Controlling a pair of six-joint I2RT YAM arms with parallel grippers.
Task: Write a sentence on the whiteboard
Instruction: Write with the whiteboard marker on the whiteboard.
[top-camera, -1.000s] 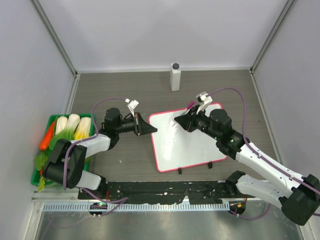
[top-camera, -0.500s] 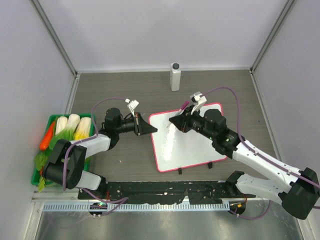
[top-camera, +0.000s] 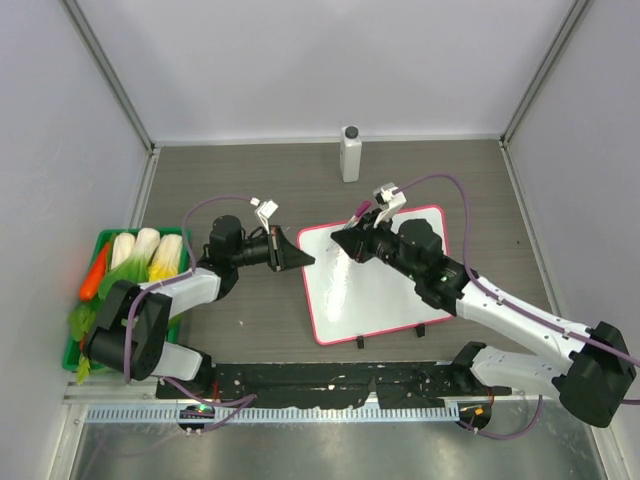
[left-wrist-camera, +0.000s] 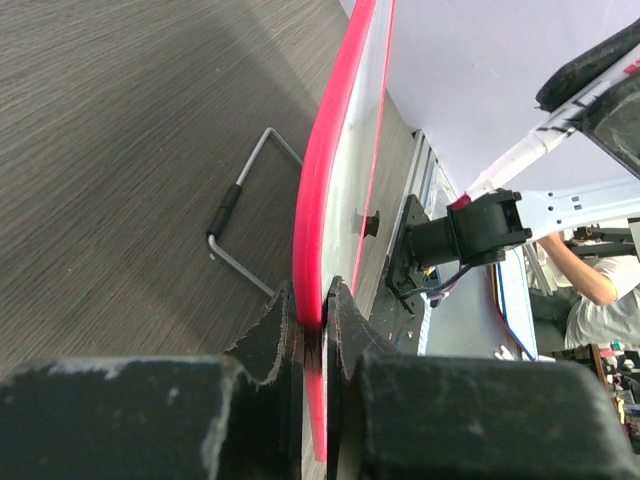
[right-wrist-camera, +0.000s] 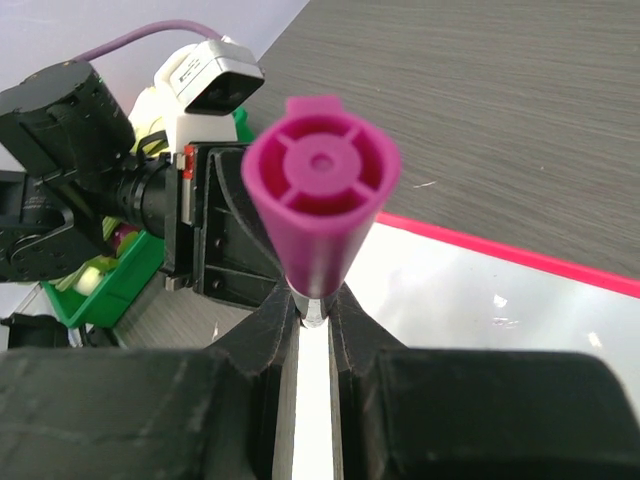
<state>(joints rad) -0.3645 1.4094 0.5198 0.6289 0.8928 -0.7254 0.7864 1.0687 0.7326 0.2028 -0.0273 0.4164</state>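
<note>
The whiteboard (top-camera: 385, 290), white with a pink-red frame, stands tilted on the table at centre right. My left gripper (top-camera: 303, 260) is shut on its left edge; in the left wrist view the fingers (left-wrist-camera: 268, 335) pinch the red frame (left-wrist-camera: 330, 170). My right gripper (top-camera: 346, 240) is shut on a magenta marker (top-camera: 362, 212) and holds it over the board's upper left corner. In the right wrist view the marker's end (right-wrist-camera: 320, 185) points at the camera above the gripper (right-wrist-camera: 315, 318). I see no sentence on the board's surface.
A white bottle (top-camera: 351, 153) stands at the back centre. A green tray (top-camera: 100, 240) with vegetables sits at the left edge. The board's black clip feet (top-camera: 360, 342) are at its near edge. A wire stand (left-wrist-camera: 245, 215) shows under the board.
My right gripper has moved left across the board's top toward its upper left corner, with the marker in it. The left gripper has not moved.
</note>
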